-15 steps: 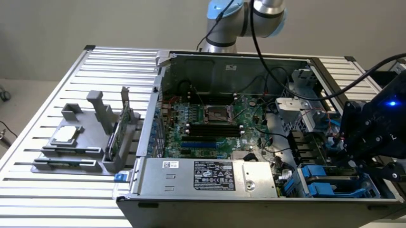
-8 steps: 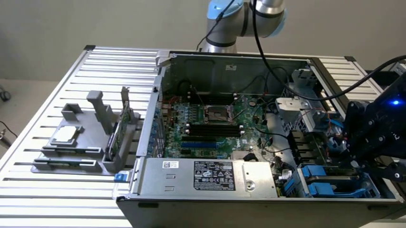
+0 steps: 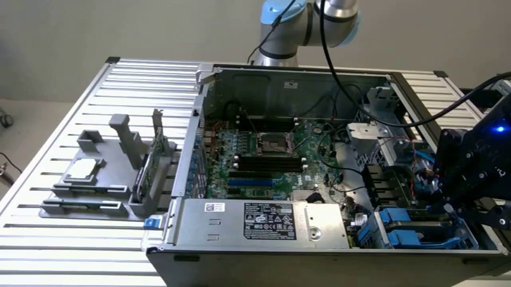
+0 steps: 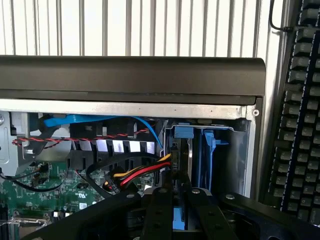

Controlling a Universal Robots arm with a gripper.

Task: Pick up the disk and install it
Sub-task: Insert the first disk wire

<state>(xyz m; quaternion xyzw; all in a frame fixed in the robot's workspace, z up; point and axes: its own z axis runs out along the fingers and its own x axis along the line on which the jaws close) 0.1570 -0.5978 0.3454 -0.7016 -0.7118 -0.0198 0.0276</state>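
Note:
The disk (image 4: 183, 133) stands edge-on in the drive bay at the corner of the open computer case, with blue rails along its thin metal body. My gripper (image 4: 177, 194) reaches down onto it, and its black fingers (image 4: 157, 215) sit close together on either side of the disk's near edge, shut on it. In the exterior view the black gripper (image 3: 456, 208) hangs over the drive bay (image 3: 407, 230) at the case's front corner on the exterior view's right, where blue carriers show.
Red, yellow and black cables (image 4: 140, 172) run just beside the bay. The grey power-supply box (image 3: 264, 221) and motherboard (image 3: 264, 155) fill the case. A grey fixture with a small CPU chip (image 3: 84, 170) sits on the slatted table. A keyboard (image 4: 295, 125) lies outside the case wall.

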